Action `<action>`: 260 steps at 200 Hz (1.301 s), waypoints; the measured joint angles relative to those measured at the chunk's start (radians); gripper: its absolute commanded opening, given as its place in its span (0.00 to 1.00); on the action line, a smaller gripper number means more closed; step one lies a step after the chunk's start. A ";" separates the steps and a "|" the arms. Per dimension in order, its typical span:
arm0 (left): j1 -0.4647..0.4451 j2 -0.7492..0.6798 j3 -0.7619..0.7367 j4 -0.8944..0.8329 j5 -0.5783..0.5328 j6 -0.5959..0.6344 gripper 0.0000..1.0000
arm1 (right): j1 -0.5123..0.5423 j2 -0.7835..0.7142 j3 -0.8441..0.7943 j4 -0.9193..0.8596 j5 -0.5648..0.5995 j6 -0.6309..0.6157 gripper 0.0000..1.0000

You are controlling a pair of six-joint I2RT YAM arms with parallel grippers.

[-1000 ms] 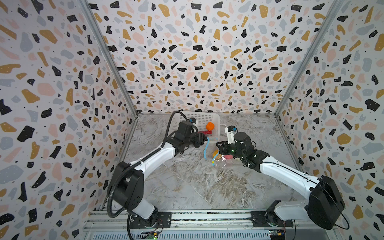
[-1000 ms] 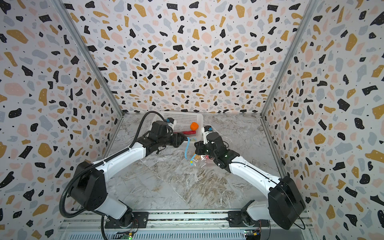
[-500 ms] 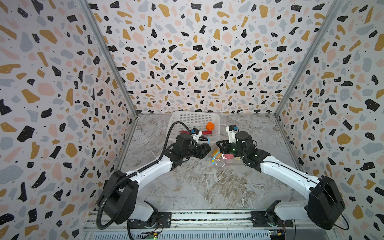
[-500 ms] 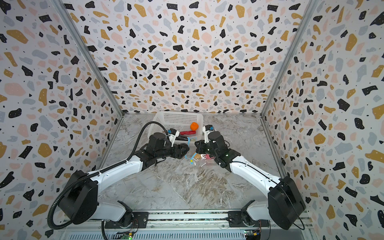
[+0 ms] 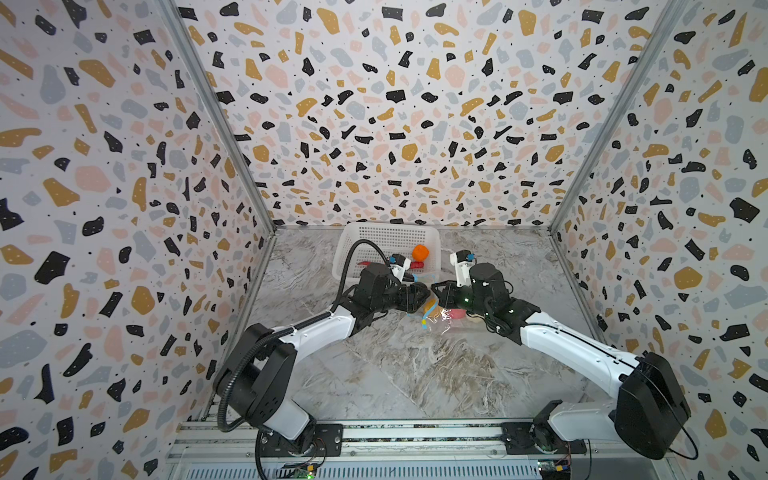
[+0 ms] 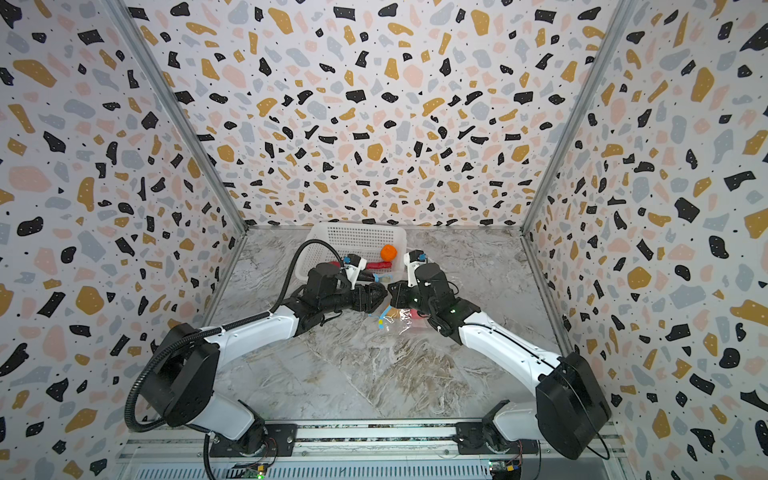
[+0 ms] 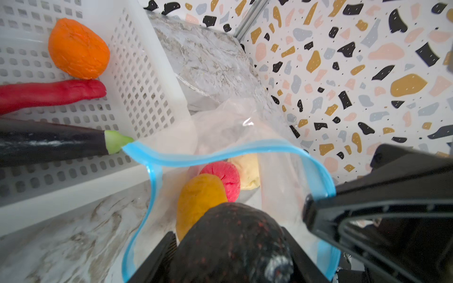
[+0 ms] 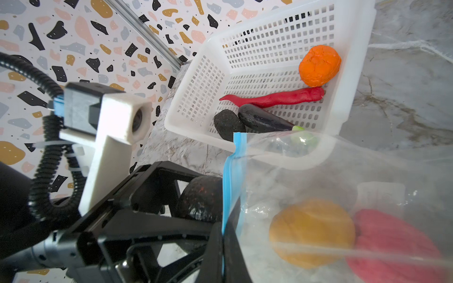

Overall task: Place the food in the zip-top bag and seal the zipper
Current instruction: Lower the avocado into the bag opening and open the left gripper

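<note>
Swung back from the white basket (image 5: 386,237) to the bag mouth, the left fingers (image 7: 154,264) hold a black oval toy (image 7: 232,245) at the open blue zipper (image 7: 196,156). Orange (image 7: 78,49), chili (image 7: 49,95), eggplant (image 7: 49,144) and another black oval (image 8: 228,123) lie in the basket. Further right, the zip-top bag (image 7: 277,176) rests on the bench (image 5: 415,374) and contains a potato (image 7: 198,196), pink-red ball (image 7: 223,178) and cream lump (image 7: 247,171). The right fingers (image 8: 213,250) pinch the zipper edge, lifting the mouth. Loading is underway; next, I judge, push the oval past the lip and release it.
</note>
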 measured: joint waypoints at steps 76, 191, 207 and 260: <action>0.000 0.065 -0.001 0.103 0.001 -0.076 0.50 | 0.011 -0.011 0.014 -0.003 0.000 0.003 0.00; -0.011 0.097 0.004 0.116 0.000 -0.102 0.88 | 0.025 -0.018 0.033 -0.010 0.009 0.003 0.00; -0.011 0.097 0.016 0.102 -0.002 -0.098 0.89 | 0.025 -0.026 0.033 -0.013 0.012 0.003 0.00; -0.011 0.077 0.034 0.037 -0.028 -0.056 0.88 | 0.022 -0.046 0.033 -0.018 0.019 0.001 0.00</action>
